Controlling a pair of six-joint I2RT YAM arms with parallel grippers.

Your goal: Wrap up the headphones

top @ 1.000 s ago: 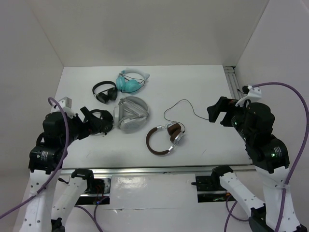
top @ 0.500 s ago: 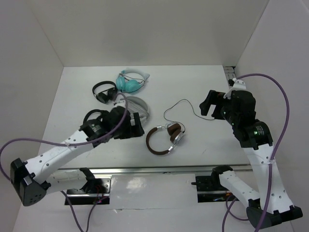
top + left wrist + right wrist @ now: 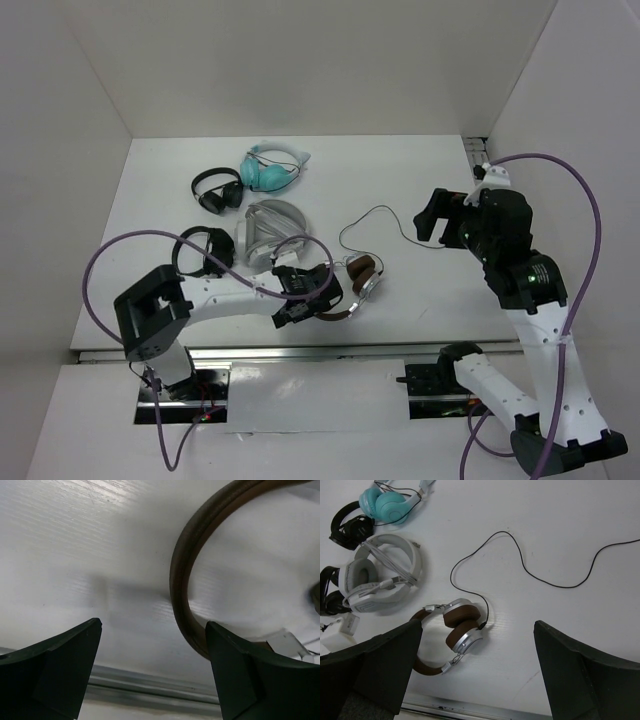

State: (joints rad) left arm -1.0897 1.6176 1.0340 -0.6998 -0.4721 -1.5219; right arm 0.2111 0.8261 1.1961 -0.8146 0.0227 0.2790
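Over-ear headphones with brown headband, brown ear pads and silver metallic cups (image 3: 461, 622), lying flat near front of white desk (image 3: 570, 520), cups side by side, long thin black cable (image 3: 565, 587) uncoiled, trailing in loose curves.

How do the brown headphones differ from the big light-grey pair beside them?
The brown headphones are smaller than the light-grey pair. The brown pair's black cable trails out loose, while the grey pair has none trailing. The open left gripper is at the brown headband, and no gripper is at the grey pair. Both lie flat.
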